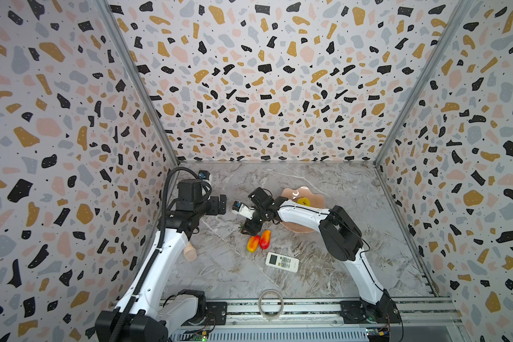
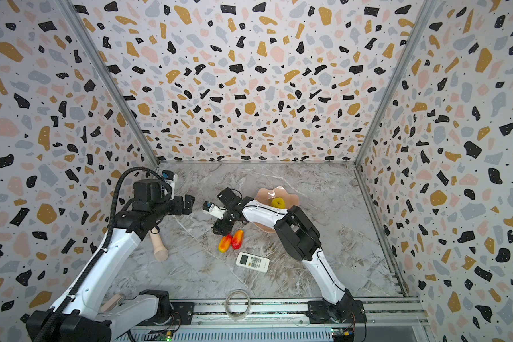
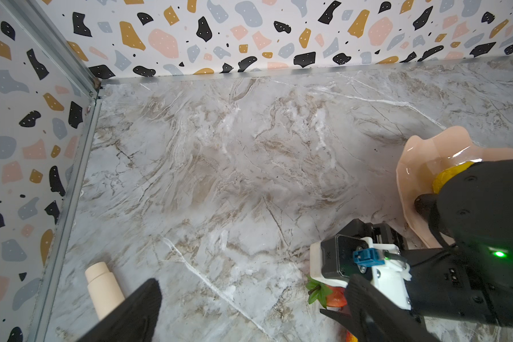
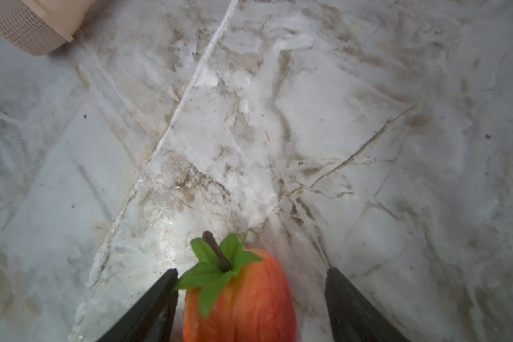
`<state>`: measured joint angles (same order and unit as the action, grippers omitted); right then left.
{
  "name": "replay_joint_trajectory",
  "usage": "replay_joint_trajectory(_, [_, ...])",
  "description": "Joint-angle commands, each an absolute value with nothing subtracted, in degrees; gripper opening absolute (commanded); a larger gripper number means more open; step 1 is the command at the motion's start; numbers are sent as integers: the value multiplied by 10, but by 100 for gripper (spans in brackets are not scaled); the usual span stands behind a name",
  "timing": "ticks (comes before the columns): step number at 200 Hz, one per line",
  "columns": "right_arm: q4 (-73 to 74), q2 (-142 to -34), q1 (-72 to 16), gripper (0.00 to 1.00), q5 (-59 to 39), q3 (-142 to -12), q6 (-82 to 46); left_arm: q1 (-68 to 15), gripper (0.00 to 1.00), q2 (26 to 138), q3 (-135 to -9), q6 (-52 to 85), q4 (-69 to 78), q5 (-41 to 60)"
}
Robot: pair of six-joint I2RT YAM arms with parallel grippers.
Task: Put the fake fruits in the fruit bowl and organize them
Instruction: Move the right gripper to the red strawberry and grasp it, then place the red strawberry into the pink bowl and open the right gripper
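The right gripper (image 4: pixel 251 271) is low over the grey marble-patterned bench (image 1: pixel 323 266). Its jaws stand apart on either side of the red plastic fruit with green leaves (image 4: pixel 249 302); one jaw touches a leaf and the other stands clear. Near it a red-to-yellow elongated plastic mango (image 1: pixel 253 243) and a redder second mango (image 1: pixel 265 239) lie side by side. The bumpy yellow round fruit (image 1: pixel 303 201) sits in the shallow glossy salmon-pink bowl with a wavy rim (image 1: pixel 289 195). The left gripper (image 1: pixel 222 204) hangs above the bench with its jaws wide apart.
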<state>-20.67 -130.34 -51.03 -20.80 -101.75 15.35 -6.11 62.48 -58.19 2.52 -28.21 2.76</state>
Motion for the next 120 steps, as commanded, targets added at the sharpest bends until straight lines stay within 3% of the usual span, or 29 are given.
replay_joint_trajectory(1, [-221,-1295,-515,75,-212,-1036,148,-59,100,617,-576,21,-264,30])
replay_joint_trajectory(59, [-225,-1295,-515,52,-210,-1041,146,-59,100,617,-576,21,-264,30])
replay_joint_trajectory(120, [-218,-1237,-514,41,-179,-1032,150,-59,100,617,-575,20,-264,29])
